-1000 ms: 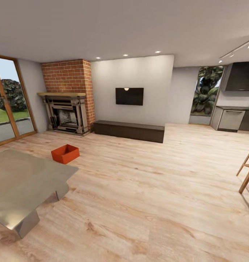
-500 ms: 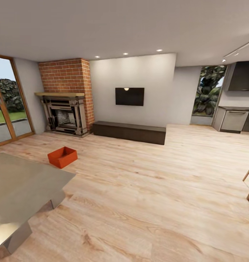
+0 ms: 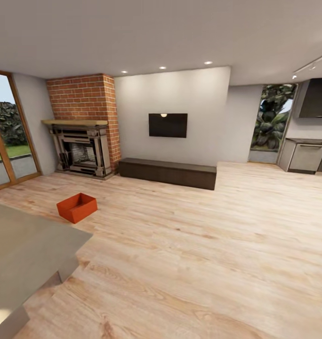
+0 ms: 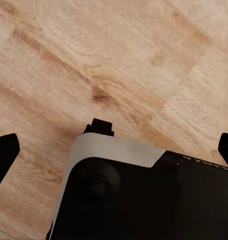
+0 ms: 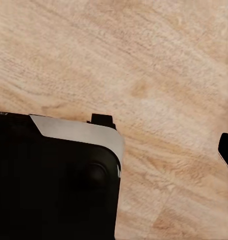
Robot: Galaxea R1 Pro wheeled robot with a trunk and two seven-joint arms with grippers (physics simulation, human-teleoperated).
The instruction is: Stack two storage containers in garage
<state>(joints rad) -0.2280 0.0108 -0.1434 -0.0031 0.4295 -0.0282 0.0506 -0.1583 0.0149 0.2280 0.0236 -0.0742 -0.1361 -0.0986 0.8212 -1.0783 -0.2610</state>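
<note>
Head view: the living room spreads out over a light wood-plank floor (image 3: pixel 189 263). One orange-red storage container (image 3: pixel 76 207) sits on the planks at centre left of the frame, open side up, nothing in it, turned at an angle. Beyond it, at upper left, stands the red brick fireplace (image 3: pixel 81 127). A wall TV (image 3: pixel 168 125) hangs at the middle of the frame, with the long dark low cabinet (image 3: pixel 168 172) on the floor below it. Wood-framed glass doors (image 3: pixel 8 136) take the left edge, and a grey table top (image 3: pixel 24 245) fills the lower left corner, near the container but apart from it.

Left wrist view: the left gripper (image 4: pixel 114 150) hangs over bare planks; its dark fingertips (image 4: pixel 4 152) show at both side edges, spread wide, holding nothing.

Right wrist view: the right gripper's one fingertip (image 5: pixel 227 150) shows at the right edge above the planks; how far apart its fingers stand I cannot tell.
</note>
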